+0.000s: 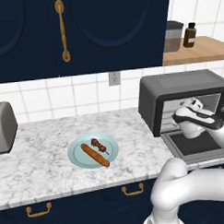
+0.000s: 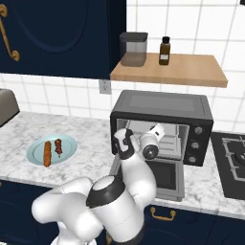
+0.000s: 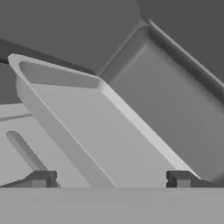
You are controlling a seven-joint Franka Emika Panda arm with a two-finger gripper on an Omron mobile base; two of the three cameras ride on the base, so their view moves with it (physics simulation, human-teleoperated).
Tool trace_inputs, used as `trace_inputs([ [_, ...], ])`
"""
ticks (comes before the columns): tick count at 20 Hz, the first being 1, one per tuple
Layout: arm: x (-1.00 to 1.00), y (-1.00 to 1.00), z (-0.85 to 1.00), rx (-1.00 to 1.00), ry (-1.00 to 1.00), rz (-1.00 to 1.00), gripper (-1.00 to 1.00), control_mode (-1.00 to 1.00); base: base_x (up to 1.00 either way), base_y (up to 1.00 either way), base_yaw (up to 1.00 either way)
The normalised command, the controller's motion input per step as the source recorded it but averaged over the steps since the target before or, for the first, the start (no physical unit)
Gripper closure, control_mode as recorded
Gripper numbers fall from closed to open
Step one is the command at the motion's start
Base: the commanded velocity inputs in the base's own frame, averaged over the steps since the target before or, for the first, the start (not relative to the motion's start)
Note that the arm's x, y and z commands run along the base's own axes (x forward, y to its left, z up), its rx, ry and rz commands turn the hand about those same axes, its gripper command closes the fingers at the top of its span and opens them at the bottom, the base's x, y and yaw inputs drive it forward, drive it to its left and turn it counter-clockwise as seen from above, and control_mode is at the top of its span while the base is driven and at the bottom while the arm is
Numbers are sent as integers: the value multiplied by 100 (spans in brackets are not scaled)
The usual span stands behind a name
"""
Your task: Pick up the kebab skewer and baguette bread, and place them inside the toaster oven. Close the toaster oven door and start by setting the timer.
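silver toaster (image 1: 4,128) cut by left edge, stove (image 2: 231,162) cropped right

Both base views are looking forward and down over the marble counter (image 1: 46,149), sharing the toaster oven (image 1: 177,90) and plate (image 2: 67,143) from opposite sides. The hand view is peering closely into the oven's tray (image 3: 87,131).

No readable text anywhere (bottle label too small).
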Motion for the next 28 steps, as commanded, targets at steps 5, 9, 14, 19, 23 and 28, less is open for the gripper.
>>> trace_inputs([
  [5, 26, -9, -11, -2, 0, 0, -100, -100, 0, 0, 0],
  [9, 10, -6, -4, -1, -1, 0, 100, -100, 0, 0, 0],
  [14, 1, -4, -3, 0, 0, 0, 100, -100, 0, 0, 0],
  [19, -25, -26, 0, 0, 0, -1, 100, -100, 0, 0, 0],
  [23, -50, -41, 0, 0, 3, -3, 100, -100, 0, 0, 0],
  [28, -63, -49, 0, 0, 10, -3, 100, -100, 0, 0, 0],
])
